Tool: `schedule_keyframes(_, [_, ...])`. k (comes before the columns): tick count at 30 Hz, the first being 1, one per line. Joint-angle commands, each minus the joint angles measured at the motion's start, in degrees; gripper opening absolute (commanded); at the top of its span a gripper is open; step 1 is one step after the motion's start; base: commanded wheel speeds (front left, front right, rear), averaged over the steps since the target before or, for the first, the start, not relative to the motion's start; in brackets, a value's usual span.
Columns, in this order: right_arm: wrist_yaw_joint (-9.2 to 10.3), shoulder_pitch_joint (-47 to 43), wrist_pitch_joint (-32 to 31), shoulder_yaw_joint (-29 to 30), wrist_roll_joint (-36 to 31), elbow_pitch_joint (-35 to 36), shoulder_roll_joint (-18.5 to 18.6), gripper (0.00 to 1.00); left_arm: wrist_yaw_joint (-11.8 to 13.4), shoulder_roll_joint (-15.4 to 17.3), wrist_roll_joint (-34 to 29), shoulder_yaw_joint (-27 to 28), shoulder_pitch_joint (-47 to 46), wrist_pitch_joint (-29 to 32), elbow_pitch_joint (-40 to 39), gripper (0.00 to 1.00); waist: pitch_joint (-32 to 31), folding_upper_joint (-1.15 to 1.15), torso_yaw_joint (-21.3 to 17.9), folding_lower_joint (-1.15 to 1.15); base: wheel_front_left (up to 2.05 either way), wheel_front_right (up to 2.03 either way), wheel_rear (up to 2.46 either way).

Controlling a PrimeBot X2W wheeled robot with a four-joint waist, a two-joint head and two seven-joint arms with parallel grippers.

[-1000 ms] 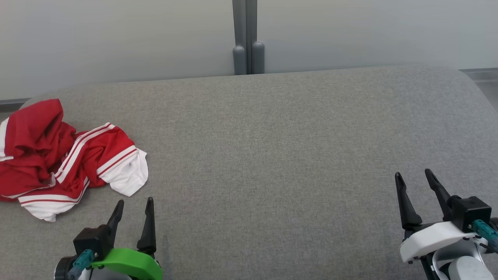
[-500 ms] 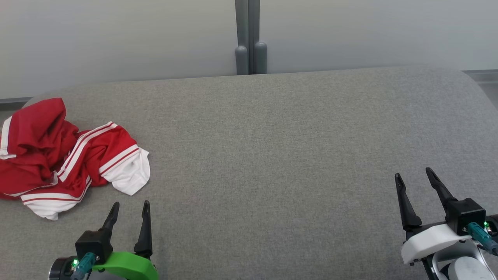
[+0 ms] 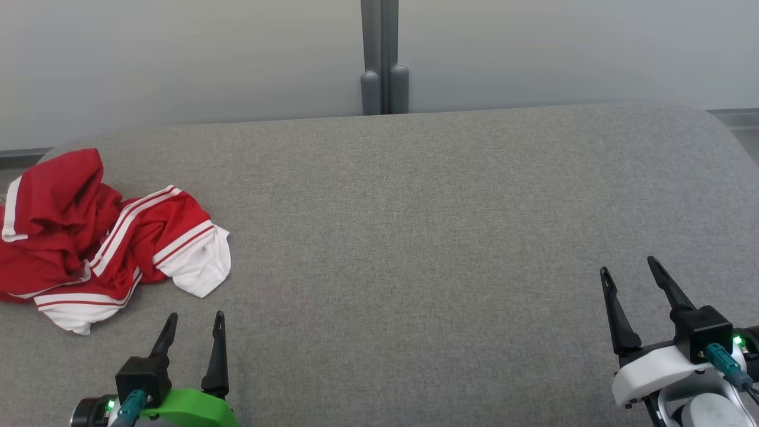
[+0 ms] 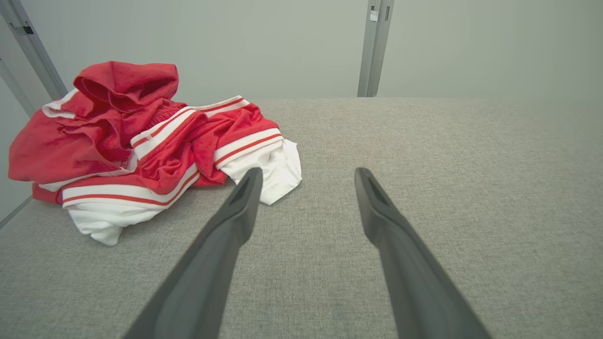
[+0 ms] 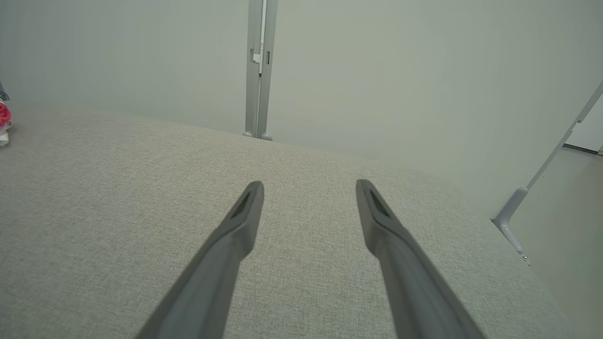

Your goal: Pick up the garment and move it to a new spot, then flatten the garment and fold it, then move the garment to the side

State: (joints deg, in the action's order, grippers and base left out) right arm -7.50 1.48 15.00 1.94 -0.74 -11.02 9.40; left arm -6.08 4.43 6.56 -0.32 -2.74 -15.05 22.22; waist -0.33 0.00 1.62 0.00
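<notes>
The garment, a red piece with white stripes and white trim, is seen crumpled in a heap and untouched, so the task is judged to be at its very start.

Nearest the robot, along the near edge of the grey fabric surface, the left gripper is held toward the near left corner. Its fingers are spread wide and nothing is held between them. The right gripper is held toward the near right corner, likewise fully parted and empty, well apart from the garment.

Just beyond the left gripper, the garment is found against the left edge of the surface, roughly midway between the near and far edges. Its white hem is the part closest to the left fingertips, near but not touched. Past the far edge, a pale wall and a grey post are seen.

No step is counted as done. The pick-up, the move to a new spot, the flattening, the fold and the shift to the side are all left.
</notes>
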Motion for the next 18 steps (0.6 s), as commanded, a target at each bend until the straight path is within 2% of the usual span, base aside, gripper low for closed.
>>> schedule_keyframes(1, [0.01, -0.5, 0.3, 0.1, -0.1, -0.1, 0.2, 1.0, -0.4, -0.2, 0.2, 0.4, 0.4, -0.2, 0.1, 1.0, 0.0, 0.0, 0.0, 0.0, 0.0, 0.0, 0.0])
schedule_keyframes(14, [0.02, -0.7, 0.3, -0.2, 0.3, -0.1, 0.3, 1.0, -0.9, -0.7, -0.1, 1.2, -0.1, -0.2, 0.5, 1.0, 0.1, 0.0, 0.1, 0.0, 0.0, 0.0, 0.0])
schedule_keyframes(18, [0.02, -1.0, 0.3, -1.3, 0.3, 0.1, 0.5, 1.0, -0.9, -0.8, -0.2, 0.7, -1.3, -0.2, 0.7, 1.0, 0.2, 0.0, 2.0, 0.0, 0.0, 0.0, 0.0])
